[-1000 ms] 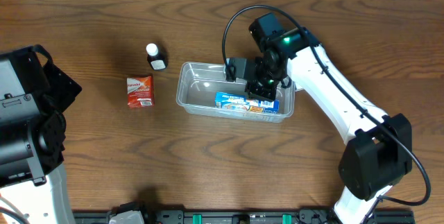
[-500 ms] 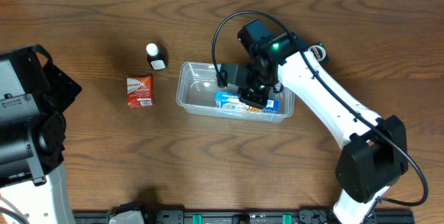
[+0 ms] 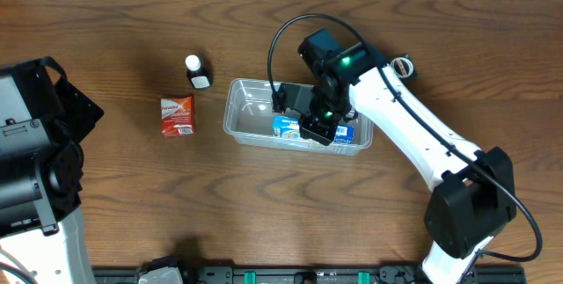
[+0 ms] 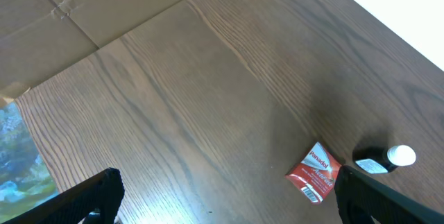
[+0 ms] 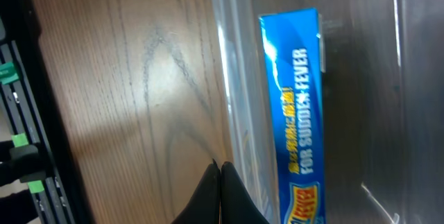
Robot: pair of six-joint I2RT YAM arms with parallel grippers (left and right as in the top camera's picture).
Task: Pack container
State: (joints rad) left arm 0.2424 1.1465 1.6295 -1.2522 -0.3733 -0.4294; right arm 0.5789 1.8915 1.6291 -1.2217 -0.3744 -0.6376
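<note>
The carton (image 5: 295, 113) lies along the container (image 5: 232, 78) rim

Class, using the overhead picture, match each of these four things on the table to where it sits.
Things:
1. blue carton
2. red packet
3. white-capped bottle
4. container

Places:
A. leftmost of the four
B. rightmost, with one box in it
C. inside the clear tub
D. just above the red packet in the overhead view

Pairs: 1-C, 2-A, 3-D, 4-B
</note>
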